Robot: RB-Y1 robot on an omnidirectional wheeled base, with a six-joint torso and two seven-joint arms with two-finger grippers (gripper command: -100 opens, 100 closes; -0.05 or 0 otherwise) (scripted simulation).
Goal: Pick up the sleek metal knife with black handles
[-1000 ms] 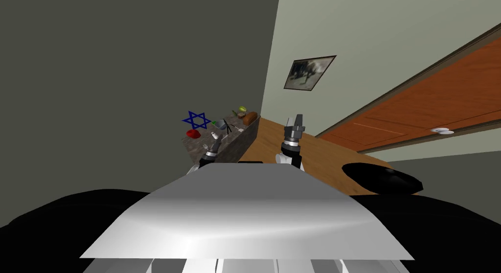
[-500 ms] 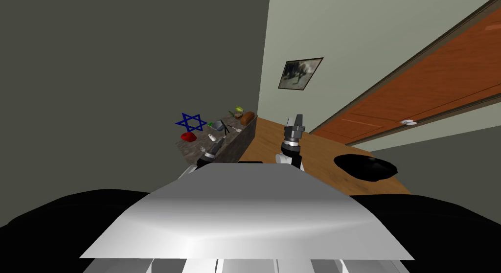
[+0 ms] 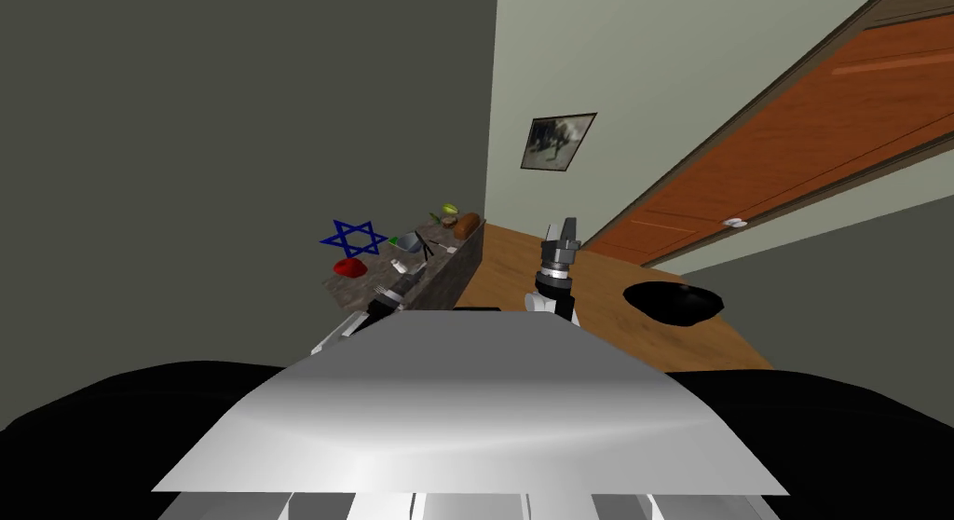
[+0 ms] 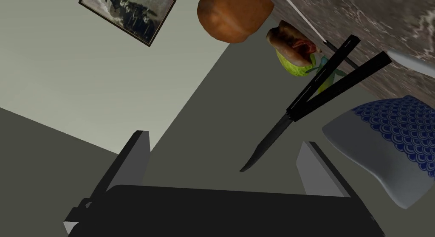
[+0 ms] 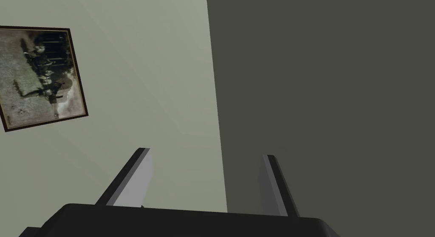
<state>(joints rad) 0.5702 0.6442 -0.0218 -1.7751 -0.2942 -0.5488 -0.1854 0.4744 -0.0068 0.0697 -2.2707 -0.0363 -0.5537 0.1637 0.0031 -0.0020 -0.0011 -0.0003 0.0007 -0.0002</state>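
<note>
The knife [image 4: 316, 92] has a dark blade and two spread black handles; it lies on a mottled stone counter top [image 4: 382, 18]. Its blade tip points toward my left gripper [image 4: 225, 162], which is open, with the tip just ahead of the gap and nearer one finger. In the head view the knife [image 3: 425, 245] is a small dark shape on the counter [image 3: 373, 274], with the left gripper [image 3: 399, 283] at the near end. My right gripper [image 3: 564, 231] is held upright beside the counter, open and holding nothing [image 5: 208, 179].
A grey bowl with a blue scale pattern [image 4: 384, 143] sits close beside the knife. A brown loaf [image 4: 233, 11], a sandwich and a green fruit [image 4: 293, 49] lie beyond the handles. A blue star [image 3: 354, 237] and a red object [image 3: 348, 267] are on the counter's left.
My head view has swung, so the door, the picture and the counter have slid left. My left hand has swung out to the left, away from my chest. The right arm holds its pose.
</note>
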